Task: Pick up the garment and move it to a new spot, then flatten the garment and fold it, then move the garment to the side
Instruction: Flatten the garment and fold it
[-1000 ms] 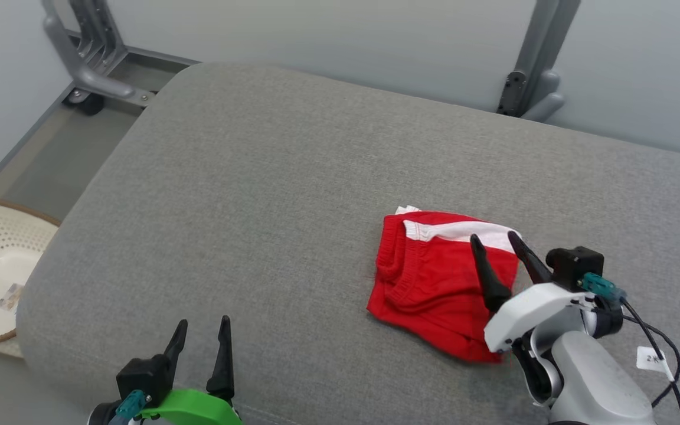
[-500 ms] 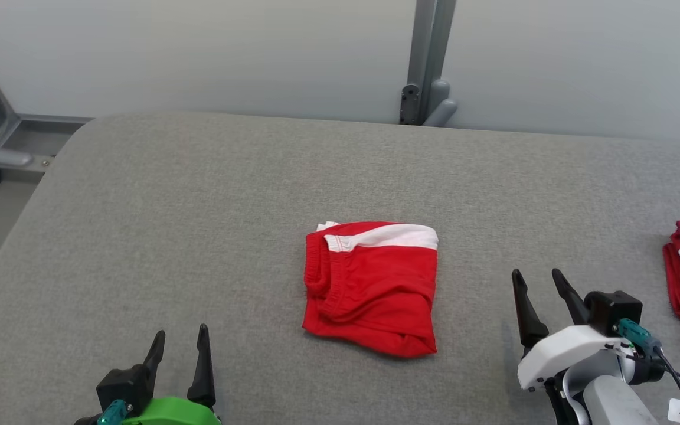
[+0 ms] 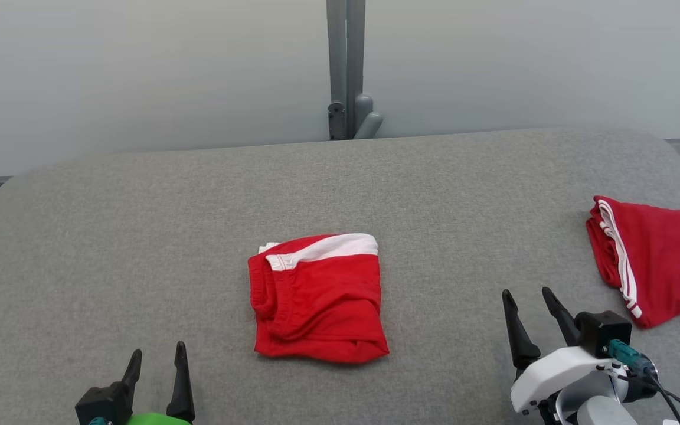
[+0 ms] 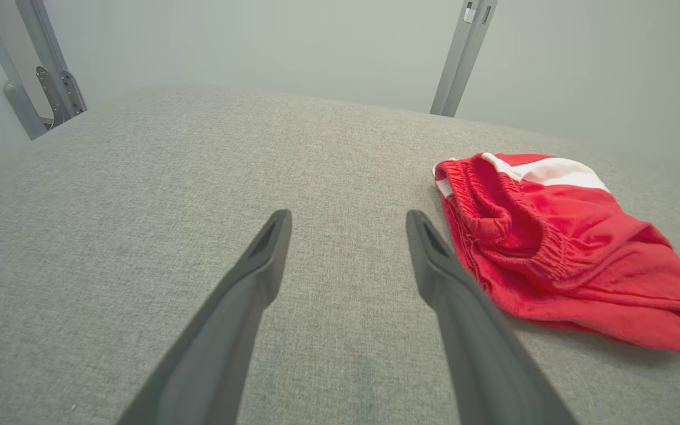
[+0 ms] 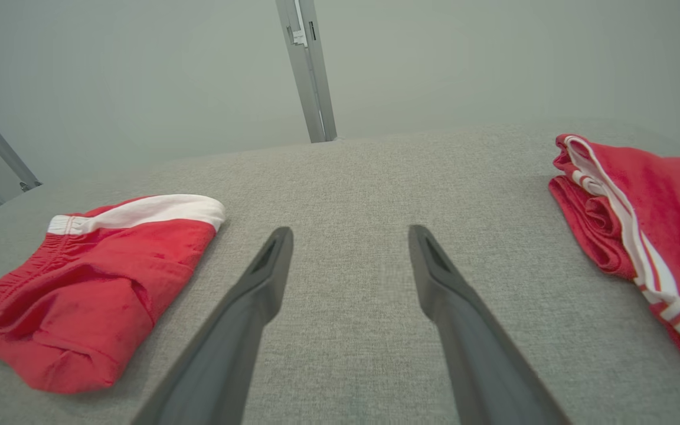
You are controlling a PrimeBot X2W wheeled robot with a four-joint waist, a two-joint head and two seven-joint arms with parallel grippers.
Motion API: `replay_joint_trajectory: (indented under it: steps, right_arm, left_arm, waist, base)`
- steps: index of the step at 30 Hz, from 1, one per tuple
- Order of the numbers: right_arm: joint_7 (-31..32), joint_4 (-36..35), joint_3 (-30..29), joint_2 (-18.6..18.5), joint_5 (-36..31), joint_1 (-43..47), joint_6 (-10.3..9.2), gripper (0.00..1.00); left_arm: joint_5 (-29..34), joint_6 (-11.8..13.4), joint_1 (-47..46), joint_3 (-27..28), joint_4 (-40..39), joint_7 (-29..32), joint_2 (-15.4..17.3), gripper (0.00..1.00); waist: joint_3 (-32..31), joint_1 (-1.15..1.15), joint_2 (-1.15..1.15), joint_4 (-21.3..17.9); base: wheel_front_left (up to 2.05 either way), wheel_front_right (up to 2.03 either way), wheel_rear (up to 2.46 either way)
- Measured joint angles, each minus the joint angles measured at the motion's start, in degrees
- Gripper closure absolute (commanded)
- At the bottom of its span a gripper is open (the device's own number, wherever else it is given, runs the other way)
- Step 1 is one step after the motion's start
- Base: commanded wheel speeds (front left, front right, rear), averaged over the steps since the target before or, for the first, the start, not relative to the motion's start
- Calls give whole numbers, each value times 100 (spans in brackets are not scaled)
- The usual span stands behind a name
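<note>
Red folded fabric shorts with a white side stripe lie on the grey fabric surface (image 3: 139,236) between left gripper (image 3: 158,349) and right gripper (image 3: 525,292), nearer the left; both gape empty.

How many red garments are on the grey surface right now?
2. The folded red garment lies in the middle of the grey surface. The striped red garment lies at its right edge, cut off by the frame. Others may lie out of view.
</note>
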Motion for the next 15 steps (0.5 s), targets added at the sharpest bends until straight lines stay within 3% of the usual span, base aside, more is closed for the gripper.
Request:
replay_joint_trajectory:
  steps: [15]
  right_arm:
    - [0, -265, 38, 0, -82, 124, 0, 0]
  left_arm:
    - [74, -11, 71, 125, -34, 0, -1, 0]
  waist:
    - [-44, 0, 0, -334]
  base:
    - [0, 0, 0]
